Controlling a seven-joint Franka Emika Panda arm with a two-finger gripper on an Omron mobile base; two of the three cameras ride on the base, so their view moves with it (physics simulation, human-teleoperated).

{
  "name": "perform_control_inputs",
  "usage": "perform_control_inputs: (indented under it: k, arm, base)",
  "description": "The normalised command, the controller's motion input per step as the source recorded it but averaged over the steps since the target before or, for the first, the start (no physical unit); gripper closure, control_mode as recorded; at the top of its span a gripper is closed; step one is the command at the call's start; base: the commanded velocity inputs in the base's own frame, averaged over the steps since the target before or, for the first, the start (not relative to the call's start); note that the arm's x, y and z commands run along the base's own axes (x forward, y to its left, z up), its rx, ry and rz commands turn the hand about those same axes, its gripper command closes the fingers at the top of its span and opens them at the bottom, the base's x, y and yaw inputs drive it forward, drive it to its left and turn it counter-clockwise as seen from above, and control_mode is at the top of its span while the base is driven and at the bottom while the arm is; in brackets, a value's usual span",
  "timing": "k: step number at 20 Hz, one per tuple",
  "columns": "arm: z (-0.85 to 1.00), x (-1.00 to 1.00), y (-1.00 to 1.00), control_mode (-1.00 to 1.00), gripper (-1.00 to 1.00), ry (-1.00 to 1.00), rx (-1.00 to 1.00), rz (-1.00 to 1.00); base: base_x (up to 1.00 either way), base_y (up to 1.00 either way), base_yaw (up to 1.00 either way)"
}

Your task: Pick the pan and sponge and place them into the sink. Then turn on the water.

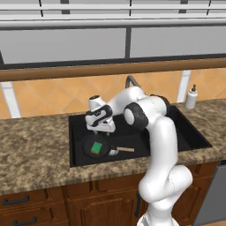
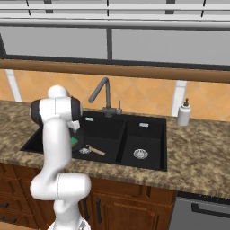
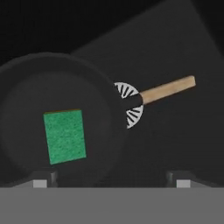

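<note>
Hand view: the sponge (image 3: 64, 136) lies flat in the pan (image 3: 26, 87), beyond the left fingertip. The gripper (image 3: 113, 183) stands wide open, holding nothing, above the sink (image 3: 175, 52).

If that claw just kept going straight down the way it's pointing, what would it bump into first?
Most likely the pan lying in the sink, near its rim beside the sponge. The open gripper points down at it, though the exact depth is hard to judge.
</note>
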Motion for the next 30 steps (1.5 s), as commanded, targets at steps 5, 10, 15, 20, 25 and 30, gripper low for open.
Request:
perform_control_inputs:
  k: [5, 10, 15, 20, 25, 30]
  arm:
    - [0.75, -0.65, -0.42, -1.00, -1.00, 0.00, 0.00, 0.00]
    - [0.60, -0.67, -0.64, -1.00, -1.00, 0.00, 0.00, 0.04]
    - [0.45, -0.80, -0.69, -1.00, -1.00, 0.00, 0.00, 0.12]
    - [0.51, -0.70, -0.80, -1.00, -1.00, 0.00, 0.01, 0.17]
    - [0.61, -0.34, -0.73, -1.00, -1.00, 0.00, 0.09, 0.10]
    - [0.41, -0.17, -0.72, -1.00, -1.00, -0.12, 0.10, 0.13]
  base:
    - [0.00, 0.00, 0.00]
    - [0.00, 0.00, 0.00]
    - [0.00, 0.00, 0.00]
    - [0.00, 0.00, 0.00]
    - [0.00, 0.00, 0.00]
    - [0.00, 0.00, 0.00]
